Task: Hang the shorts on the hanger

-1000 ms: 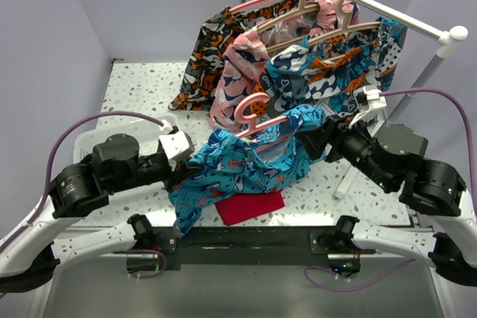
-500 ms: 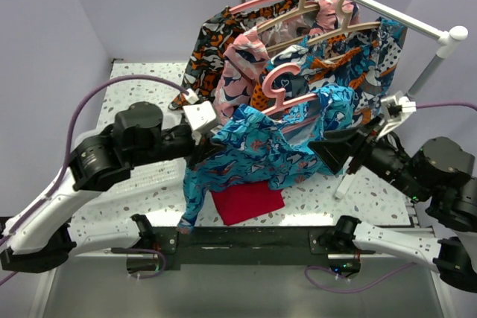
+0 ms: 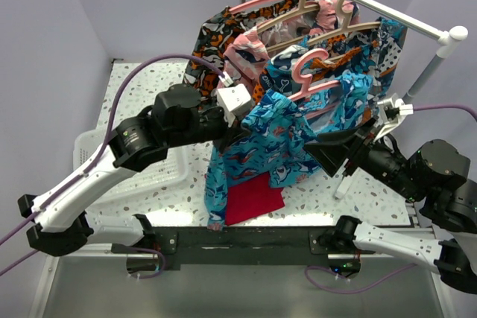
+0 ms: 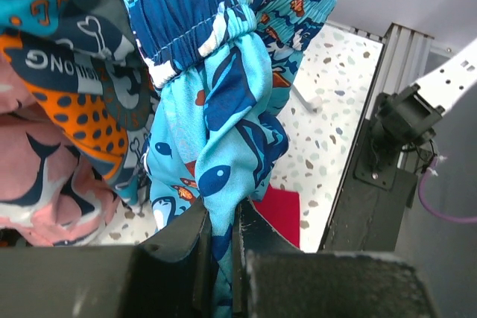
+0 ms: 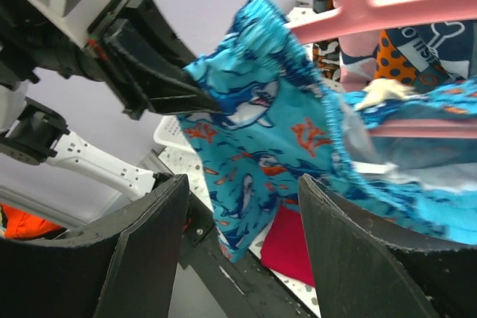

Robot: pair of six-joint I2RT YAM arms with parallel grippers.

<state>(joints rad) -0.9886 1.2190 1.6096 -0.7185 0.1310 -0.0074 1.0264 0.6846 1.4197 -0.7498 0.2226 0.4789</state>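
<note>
Top external: shorts (image 3: 287, 128) hung on hanger (image 3: 307, 74), leg dangled near bench (image 3: 141, 87) edge.
Left gripper (image 4: 221, 229): jaws pinched shorts.
Right gripper (image 5: 242, 184): jaws stood open.
Writing: "LONG" on hung garment (image 4: 52, 61).

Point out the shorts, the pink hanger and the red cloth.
Shorts (image 3: 287, 135), top view, on the front panel.
Hanger (image 5: 387, 7), right wrist view, on its upper arm.
Red cloth (image 3: 253, 197), top view, on its middle.
</note>
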